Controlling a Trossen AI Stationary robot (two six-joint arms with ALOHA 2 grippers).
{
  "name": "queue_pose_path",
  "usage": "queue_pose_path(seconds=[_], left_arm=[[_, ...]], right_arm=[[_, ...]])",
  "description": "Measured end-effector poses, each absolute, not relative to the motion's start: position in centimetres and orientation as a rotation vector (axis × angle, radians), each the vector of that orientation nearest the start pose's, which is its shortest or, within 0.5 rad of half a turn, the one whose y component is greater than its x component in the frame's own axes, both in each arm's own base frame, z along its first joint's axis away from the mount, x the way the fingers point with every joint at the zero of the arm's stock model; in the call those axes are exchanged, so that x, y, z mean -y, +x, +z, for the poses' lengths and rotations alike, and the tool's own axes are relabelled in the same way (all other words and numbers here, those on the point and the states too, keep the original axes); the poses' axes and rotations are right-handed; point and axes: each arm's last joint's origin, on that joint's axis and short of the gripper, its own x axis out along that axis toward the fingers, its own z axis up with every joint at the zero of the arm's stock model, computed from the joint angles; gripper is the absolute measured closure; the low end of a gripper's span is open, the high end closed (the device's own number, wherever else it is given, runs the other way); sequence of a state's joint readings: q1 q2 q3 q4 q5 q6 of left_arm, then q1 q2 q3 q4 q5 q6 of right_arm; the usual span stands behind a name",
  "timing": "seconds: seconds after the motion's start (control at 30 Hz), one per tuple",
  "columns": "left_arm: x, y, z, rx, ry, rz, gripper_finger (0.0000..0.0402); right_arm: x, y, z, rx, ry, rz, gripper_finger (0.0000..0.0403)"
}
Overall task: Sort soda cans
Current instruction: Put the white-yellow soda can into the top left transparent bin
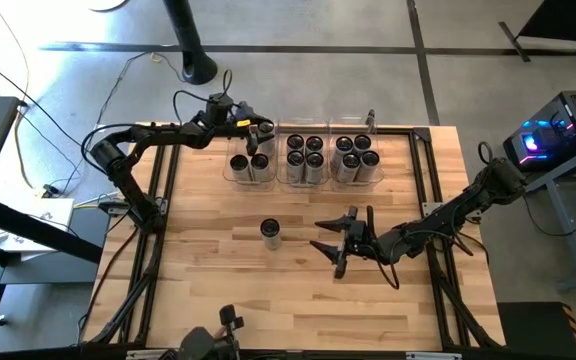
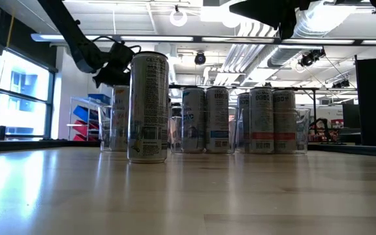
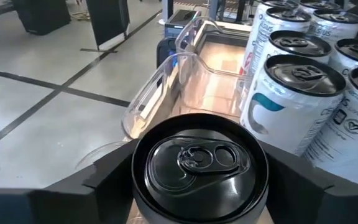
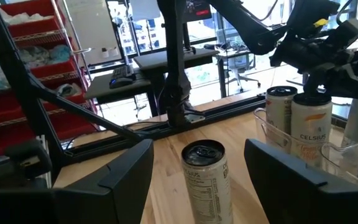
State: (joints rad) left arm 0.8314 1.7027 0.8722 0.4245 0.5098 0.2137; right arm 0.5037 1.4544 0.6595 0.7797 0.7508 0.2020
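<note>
Wooden surface [image 1: 218, 290] | left gripper [image 1: 259, 134] over left bin [image 1: 230, 173], jaws either side of can [image 3: 199, 167], grip unclear | right gripper [image 1: 340, 243] jaws released facing lone can [image 1: 270, 233]

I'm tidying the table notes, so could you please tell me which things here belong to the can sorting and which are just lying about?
Part of the job:
- lone soda can on the table
- soda cans in the clear bins
- can at the left gripper
- right gripper, open

Just about:
- computer with lit case
- red shelving
</note>
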Motion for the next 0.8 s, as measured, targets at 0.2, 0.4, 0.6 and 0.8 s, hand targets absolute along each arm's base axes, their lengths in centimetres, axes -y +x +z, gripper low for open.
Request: queue_pose_path(seconds=[0.2, 0.4, 0.6, 0.8], left_arm=[[-24.9, 24.5, 18.9, -0.353, -0.062, 0.300, 0.0078], [-24.2, 23.9, 20.4, -0.364, -0.040, 0.295, 0.0078], [-23.9, 23.6, 21.3, -0.364, -0.014, 0.297, 0.0083], [-23.8, 24.0, 21.0, -0.385, 0.035, 0.321, 0.0083]], right_arm=[[-12.4, 26.6, 23.1, 0.008, 0.190, -0.252, 0.0155], [-12.4, 26.6, 23.1, 0.007, 0.189, -0.252, 0.0155], [-12.4, 26.6, 23.0, 0.003, 0.186, -0.252, 0.0155], [-12.4, 26.6, 23.0, 0.003, 0.193, -0.252, 0.0155]])
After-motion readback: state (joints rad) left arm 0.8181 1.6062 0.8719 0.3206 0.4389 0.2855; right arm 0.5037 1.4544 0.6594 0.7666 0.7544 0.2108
